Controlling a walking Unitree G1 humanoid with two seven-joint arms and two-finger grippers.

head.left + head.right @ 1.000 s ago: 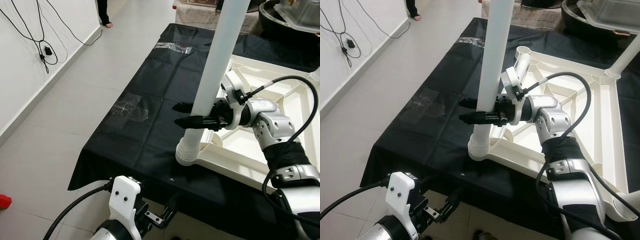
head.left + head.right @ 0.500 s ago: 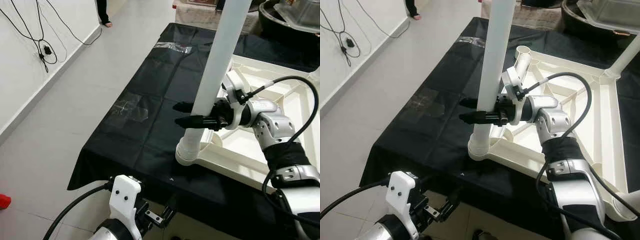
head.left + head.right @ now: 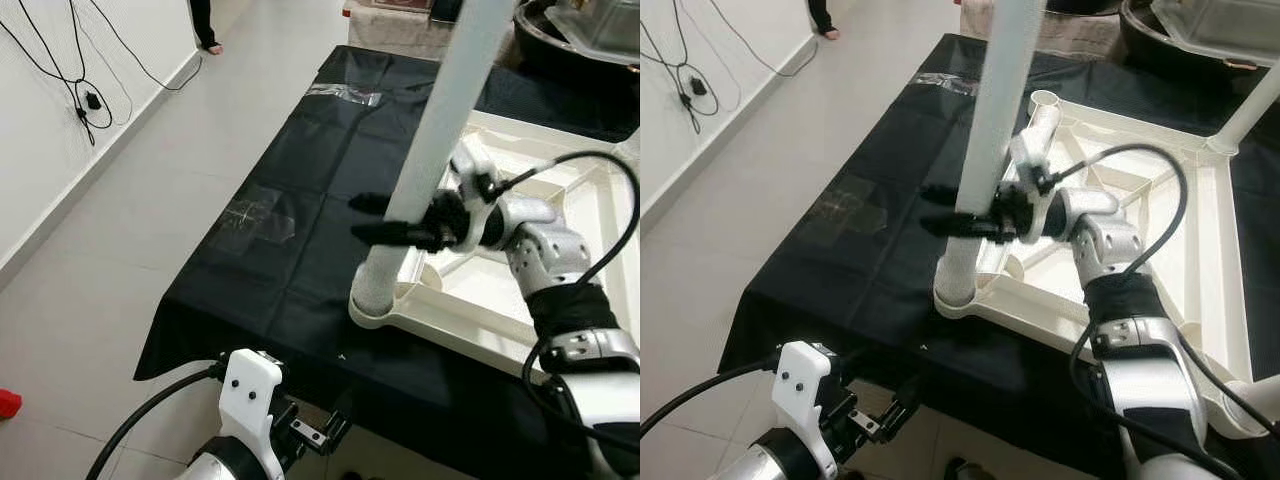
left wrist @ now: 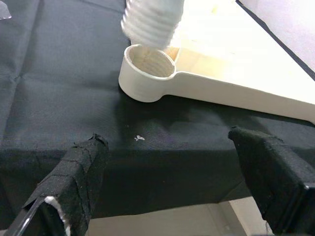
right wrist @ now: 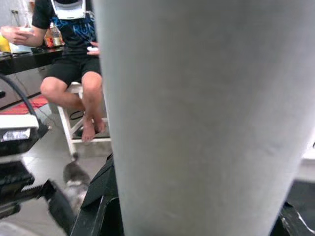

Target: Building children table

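Where leg (image 3: 440,130) stands, black cloth (image 3: 290,190) around

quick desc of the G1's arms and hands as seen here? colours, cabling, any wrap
Right arm: silver segments, black sleeve band, black cable looping over the forearm, white wrist block. Right hand: two long black fingers. Left arm: white wrist housing, thick black cable. Left hand: black fingers wrapped in cloth tape.

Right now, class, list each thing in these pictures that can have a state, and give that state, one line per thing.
table leg: tilted, threaded end lifted just above the socket
corner socket: open, leg not seated
tabletop frame: lying upside down on the black cloth
right gripper: shut on the table leg
left gripper: open, holding nothing
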